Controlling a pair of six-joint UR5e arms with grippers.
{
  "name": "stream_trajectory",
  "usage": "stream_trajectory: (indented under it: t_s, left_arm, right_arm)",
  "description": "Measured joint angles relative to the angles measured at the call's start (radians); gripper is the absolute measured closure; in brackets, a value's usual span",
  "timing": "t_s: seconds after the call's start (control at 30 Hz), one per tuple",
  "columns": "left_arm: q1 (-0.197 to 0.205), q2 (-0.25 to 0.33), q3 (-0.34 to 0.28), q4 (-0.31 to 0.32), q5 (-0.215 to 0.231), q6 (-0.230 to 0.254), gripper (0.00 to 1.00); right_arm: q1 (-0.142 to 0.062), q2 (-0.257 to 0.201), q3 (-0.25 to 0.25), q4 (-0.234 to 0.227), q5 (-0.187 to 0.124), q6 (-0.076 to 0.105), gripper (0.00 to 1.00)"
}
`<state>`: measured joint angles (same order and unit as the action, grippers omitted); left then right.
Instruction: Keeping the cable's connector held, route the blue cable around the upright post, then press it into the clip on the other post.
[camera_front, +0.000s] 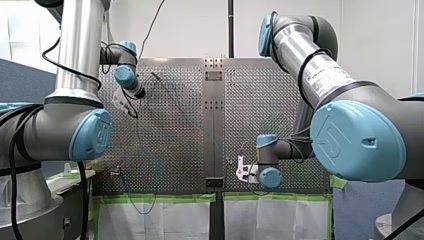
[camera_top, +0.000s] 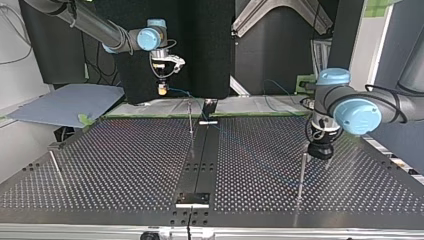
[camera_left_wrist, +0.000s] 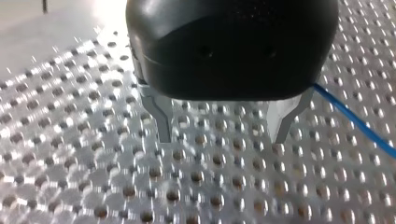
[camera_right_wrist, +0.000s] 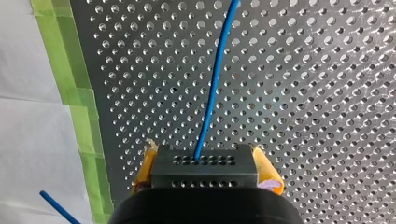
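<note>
My right gripper (camera_right_wrist: 204, 164) clamping the black connector (camera_right_wrist: 204, 171), blue cable (camera_right_wrist: 213, 88) leading ahead of it, green-taped table edge (camera_right_wrist: 88, 116) beside, my left gripper (camera_left_wrist: 222, 137) spread wide

Perforated metal table (camera_top: 125, 165), divided along its middle by a dark centre strip (camera_top: 202, 160). Green tape (camera_right_wrist: 77, 93) borders one edge of the table, and white sheeting (camera_right_wrist: 32, 140) lies just beyond the tape. A grey-blue panel (camera_top: 65, 102) lies at the top view's left, with a black backdrop (camera_top: 200, 45) behind the table.
</note>
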<state>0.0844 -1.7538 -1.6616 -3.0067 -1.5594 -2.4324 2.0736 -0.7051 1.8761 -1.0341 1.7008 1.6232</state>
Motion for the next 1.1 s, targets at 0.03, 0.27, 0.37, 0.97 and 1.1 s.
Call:
stream_trajectory:
  t_s: [0.03, 0.27, 0.37, 0.97, 1.1]
  left_arm:
    - [-0.001, 0.004, -0.002, 0.001, 0.006, -0.009, 0.00]
    - [-0.006, 0.030, -0.011, -0.008, 0.032, -0.052, 0.00]
    - [-0.005, 0.053, -0.026, -0.007, 0.034, -0.061, 0.00]
    - [-0.012, 0.155, -0.090, -0.017, 0.083, -0.064, 0.00]
    - [-0.017, 0.188, -0.091, -0.043, 0.084, -0.055, 0.00]
  right_arm:
    - [0.000, 0.000, 0.000, 0.000, -0.001, 0.000, 1.00]
    - [0.000, 0.000, 0.000, -0.003, -0.005, 0.001, 1.00]
    - [0.000, 0.000, 0.000, -0.006, -0.006, 0.003, 1.00]
    - [-0.005, 0.001, 0.000, -0.017, -0.015, 0.012, 1.00]
    - [-0.005, 0.001, 0.000, -0.018, -0.015, 0.012, 1.00]
